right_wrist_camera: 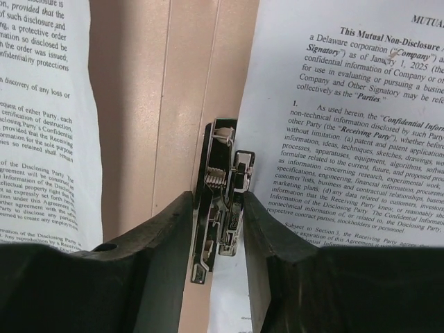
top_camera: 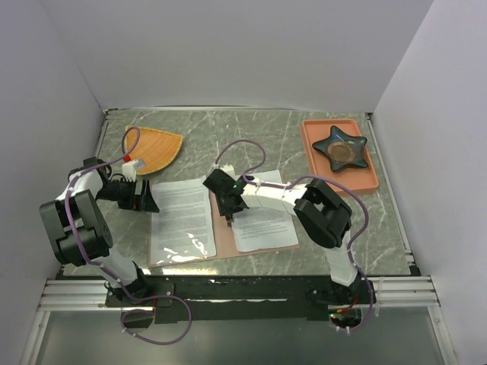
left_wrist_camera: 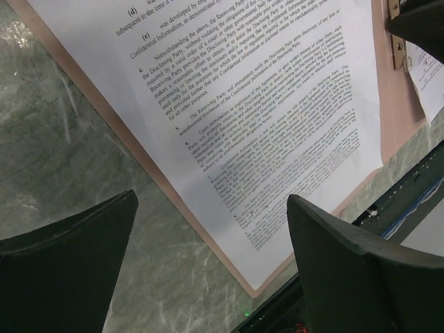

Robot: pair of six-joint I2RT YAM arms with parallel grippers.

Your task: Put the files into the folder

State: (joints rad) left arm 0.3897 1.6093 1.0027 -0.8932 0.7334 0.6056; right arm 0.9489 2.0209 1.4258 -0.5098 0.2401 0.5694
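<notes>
The right gripper sat right on the crease of the open folder, its fingers pinched in on the metal clip fixed there. As far as the wrist view showed, a pad pressed each side of the clip and gripped nothing else.

The files lay loose on the folder. One sheet covered the left half, and the other sheet lay on the right half. The right sheet's inner edge ran just beside the clip and the right finger.

That was the first worry: a finger sliding off the narrow metal could have nipped that paper edge and creased it or dragged it askew.

The left gripper hung by the folder's left edge, jaws spread wide and holding nothing. So nothing was pinning the card to the table.

That was the bigger risk. Any lift or tug on the clip would likely have carried the thin folder with it, tilting both halves and letting the sheets skate off. The folder's near edge also lay close to the table's near edge, so a pull that way could have sent a corner over.

Whether the clip was sprung open or latched could not be told from these views.
</notes>
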